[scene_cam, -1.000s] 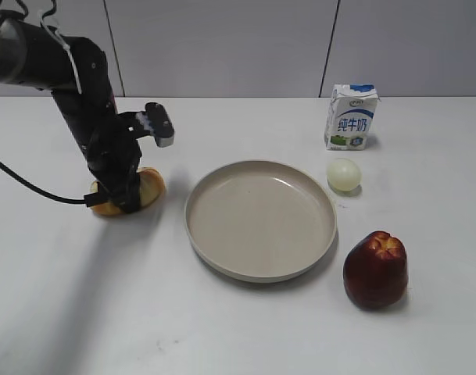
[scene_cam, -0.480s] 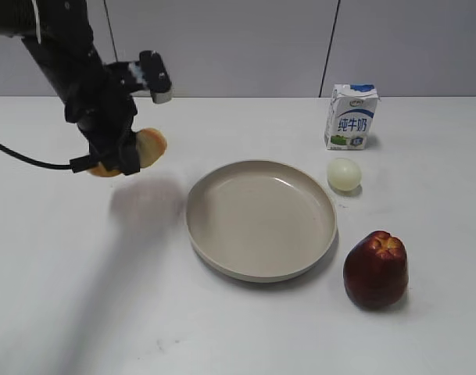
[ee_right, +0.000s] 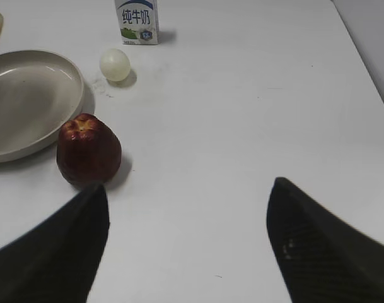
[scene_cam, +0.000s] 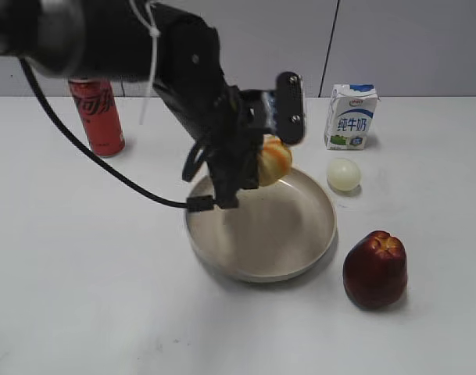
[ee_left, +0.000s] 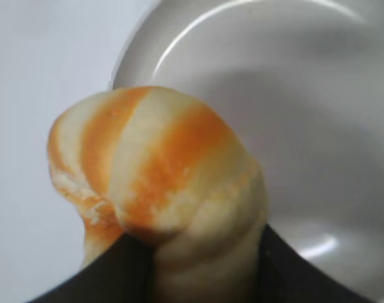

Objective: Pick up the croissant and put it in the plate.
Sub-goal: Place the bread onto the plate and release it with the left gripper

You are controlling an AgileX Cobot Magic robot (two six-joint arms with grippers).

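1. Above the plate (scene_cam: 222,251), near its far rim, the left gripper (scene_cam: 249,168) holds the croissant (scene_cam: 272,159) in the air, its fingers closed on the roll's lower part.
2. Seen from the left wrist, the croissant (ee_left: 157,202) shows orange and cream stripes (its bottom is hidden by the dark fingers), with the plate (ee_left: 318,126) below it.
3. Right gripper (ee_right: 185,243) hangs over bare table with its fingers wide apart, holding nothing.
4. A dark red fruit (ee_right: 89,150) stands just beside the plate's rim, and a pale ball (ee_right: 115,64) lies near a milk carton (ee_right: 137,21).
5. A red can (scene_cam: 98,117) stands well left of the plate.
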